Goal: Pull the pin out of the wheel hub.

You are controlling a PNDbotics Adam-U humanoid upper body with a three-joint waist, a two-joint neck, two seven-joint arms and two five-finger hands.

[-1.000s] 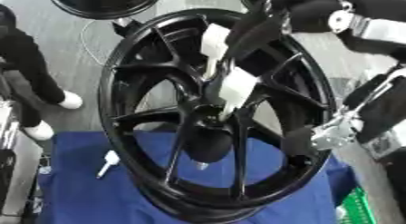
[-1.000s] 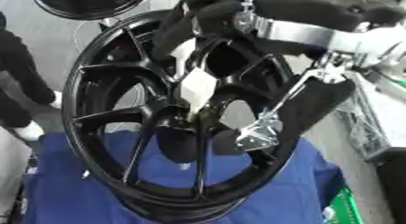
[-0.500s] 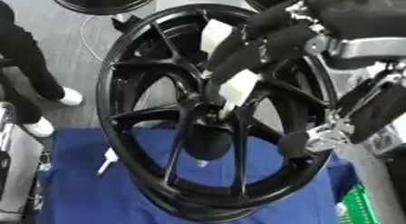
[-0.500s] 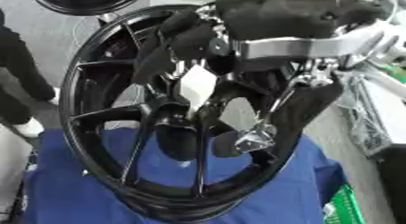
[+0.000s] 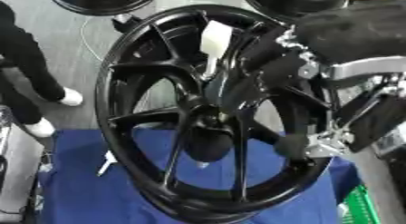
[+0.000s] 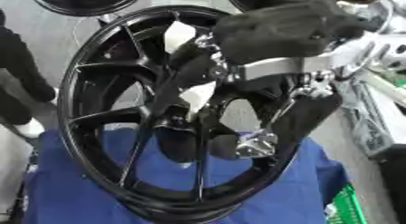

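Note:
A black spoked wheel hub lies face up on a blue cloth, its centre boss facing me. My right arm comes down from the upper right. Its hand reaches the hub's centre with nearly straight fingers over a white piece, the pin, just above the boss. In the left eye view that piece is hidden behind the hand. My right thumb is at the rim at the lower right, below a silver wrist bracket.
A second white block on a thin stem sits high among the spokes. A small white object lies on the cloth at left. A person's dark legs stand at the left. Other black wheels lie behind; a green crate is at bottom right.
My right forearm has swung down across the wheel's upper right, and the hand now covers the white piece in the left eye view. The wheel and the left hand have stayed put.

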